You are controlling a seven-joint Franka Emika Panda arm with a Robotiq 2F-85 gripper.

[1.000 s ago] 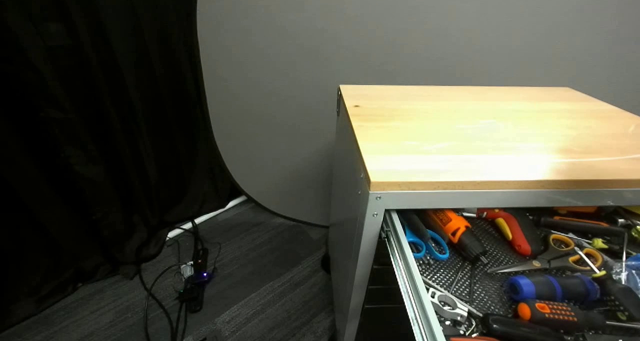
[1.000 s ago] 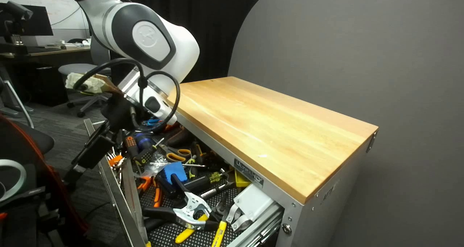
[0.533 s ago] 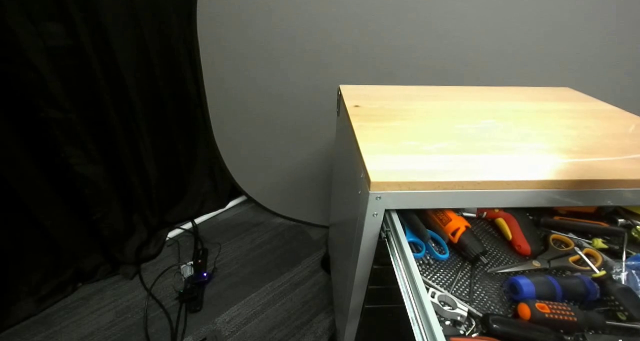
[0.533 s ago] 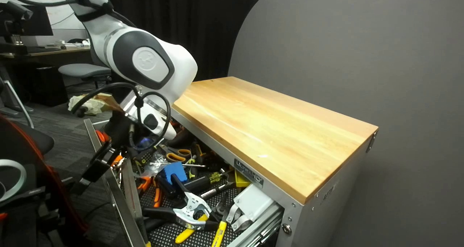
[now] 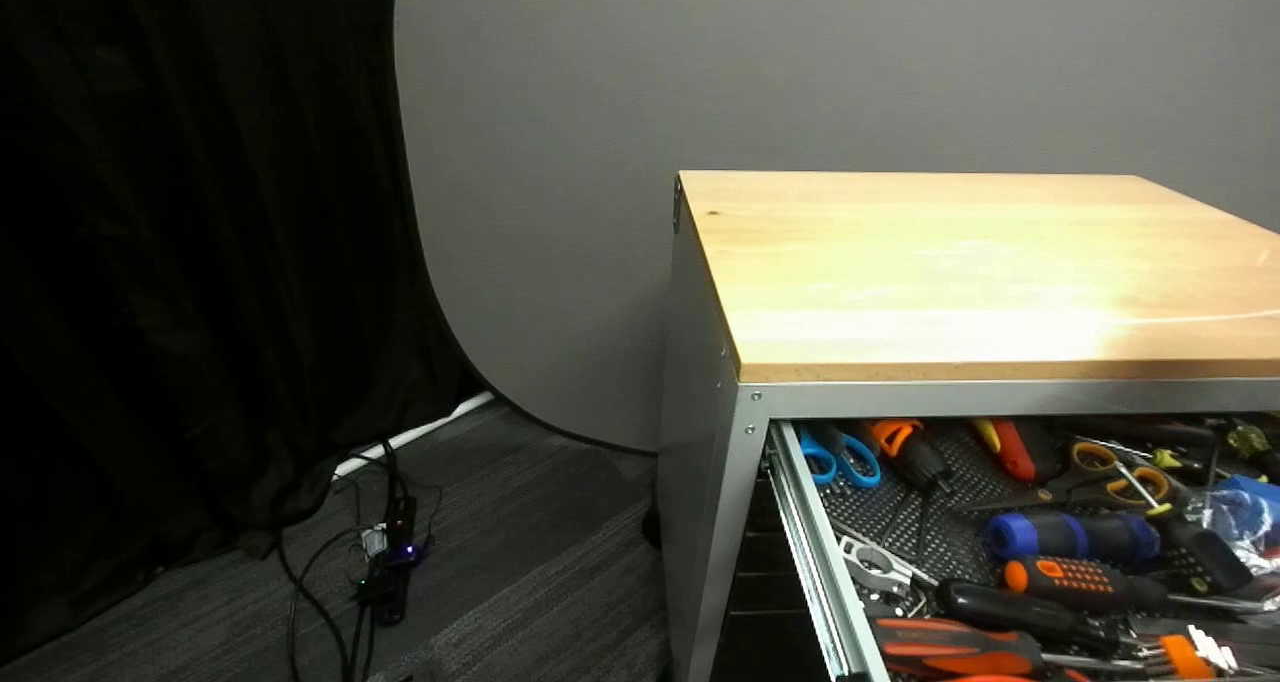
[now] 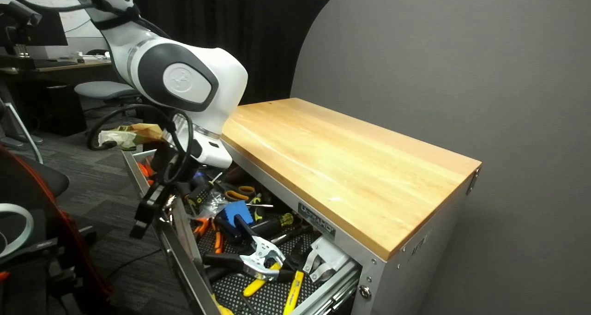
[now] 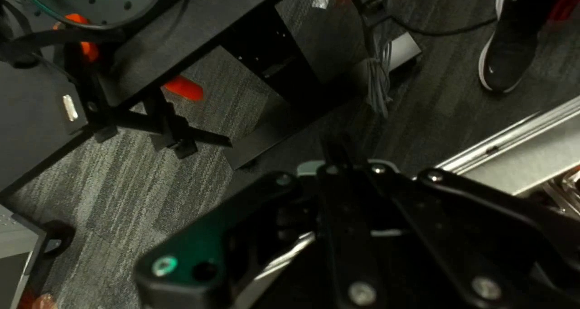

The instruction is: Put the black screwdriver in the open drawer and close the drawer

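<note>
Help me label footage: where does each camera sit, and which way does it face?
Wrist view: on the wrist, facing down at dark striped carpet and the silver-fronted open drawer; black metal fingers show.
An exterior view: outside the robot, facing the drawer and pale wooden worktop nearly front-on, from above; no arm shows.
An exterior view: outside the robot, facing both obliquely from above; white-and-grey robot arm and fingers show.
Both exterior views share worktop, drawer and bright blue block.

In an exterior view, elevated, facing the front edge of the bench (image 5: 960,262), in an exterior view, oblique from above its nearest corner (image 6: 386,249), open drawer (image 5: 835,572) in both, wrist view close behind gripper (image 6: 139,227), facing floor (image 7: 149,236).
</note>
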